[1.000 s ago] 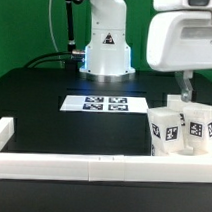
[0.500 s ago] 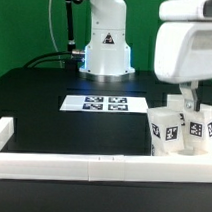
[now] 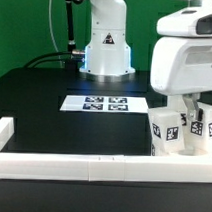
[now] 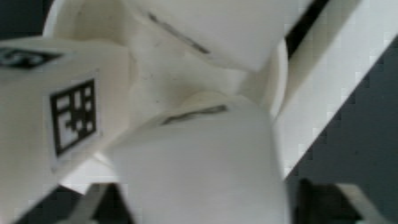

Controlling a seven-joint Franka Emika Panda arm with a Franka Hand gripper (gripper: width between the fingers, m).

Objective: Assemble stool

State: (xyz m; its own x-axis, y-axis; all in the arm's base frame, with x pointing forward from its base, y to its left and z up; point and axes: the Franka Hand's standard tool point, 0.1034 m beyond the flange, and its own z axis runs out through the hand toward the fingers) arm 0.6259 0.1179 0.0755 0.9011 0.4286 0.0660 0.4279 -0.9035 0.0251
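Several white blocky stool legs with black-and-white tags stand bunched at the exterior view's right, one in front (image 3: 165, 134) and another behind it (image 3: 204, 126). My gripper (image 3: 192, 106) hangs right over the bunch, its fingers reaching down among the leg tops. In the wrist view the gripper (image 4: 205, 203) is open, with a white leg (image 4: 196, 150) between its fingers and dark gaps on both sides. A tagged leg (image 4: 71, 105) lies beside it. The round seat shows beneath the legs.
The marker board (image 3: 104, 103) lies flat in the table's middle. A long white rail (image 3: 71, 169) runs along the front edge, with a short piece (image 3: 3, 133) at the exterior view's left. The arm's base (image 3: 105, 44) stands at the back.
My gripper has come down onto the bunch of legs. The legs have not moved.
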